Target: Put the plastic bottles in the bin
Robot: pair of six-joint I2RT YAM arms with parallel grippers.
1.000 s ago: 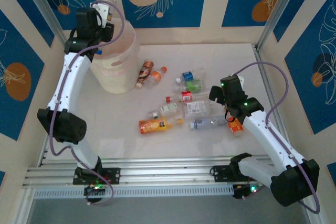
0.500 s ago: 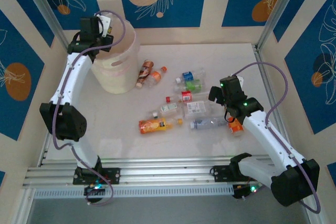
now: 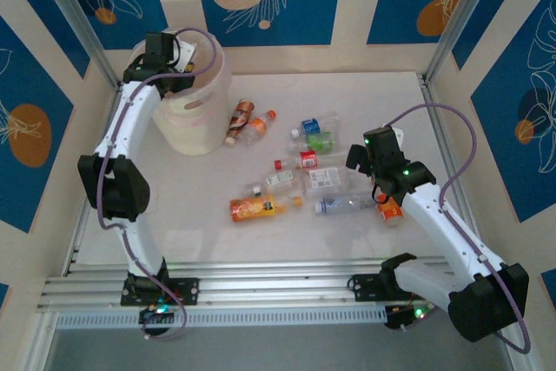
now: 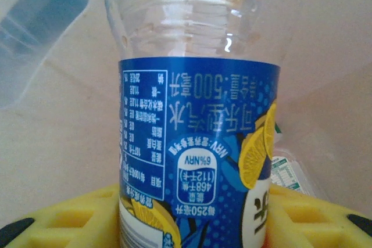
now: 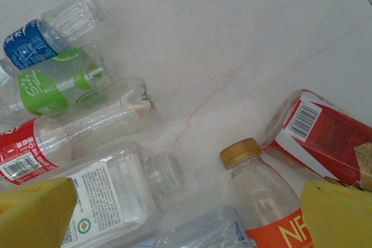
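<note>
The bin (image 3: 195,115), a pale pink-white bucket, stands at the back left. My left gripper (image 3: 169,54) reaches over its rim. In the left wrist view that gripper (image 4: 195,222) is shut on a clear bottle with a blue label (image 4: 197,143), its yellow pads (image 4: 64,219) on either side and the bin's wall (image 4: 46,132) behind. Several plastic bottles lie mid-table, among them an orange one (image 3: 256,207) and a brown one (image 3: 239,119). My right gripper (image 3: 373,160) hovers open over them; it (image 5: 186,219) hangs above a gold-capped bottle (image 5: 261,190) and a white-labelled clear one (image 5: 110,196).
Aluminium posts and patterned walls enclose the table. A red-labelled bottle (image 5: 325,137) lies right of the gold-capped one, with green-labelled (image 5: 52,85) and blue-labelled (image 5: 35,42) bottles farther off. Another bottle's label (image 4: 285,172) shows inside the bin.
My left arm has swung its wrist over the bin's rim, carrying the held bottle down into the bin. The right arm has stayed still.
</note>
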